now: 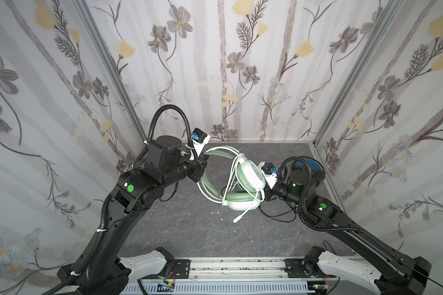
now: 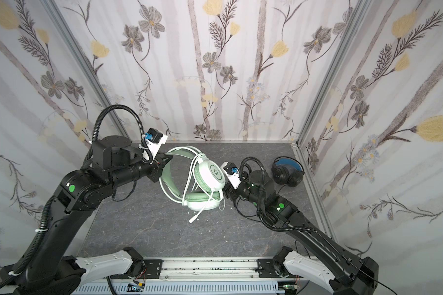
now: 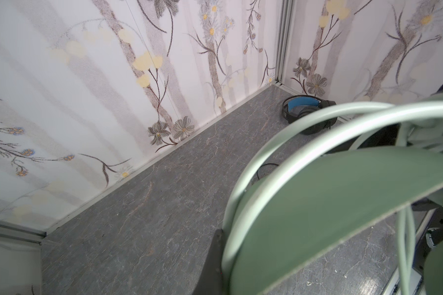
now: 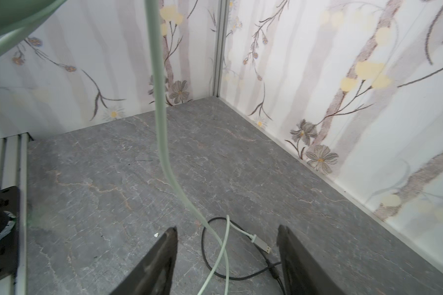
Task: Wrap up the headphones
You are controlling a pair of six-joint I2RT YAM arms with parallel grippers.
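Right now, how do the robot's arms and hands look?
The left arm and right arm are black, each with white base links, a green dot, a ribbed black cable hose and a white wrist camera bracket with a blue plug. The right hand has dark flat fingers.

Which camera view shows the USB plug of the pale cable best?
The right wrist view: the USB plug lies close and unobstructed on the table. I cannot find it in either top view or in the left wrist view.
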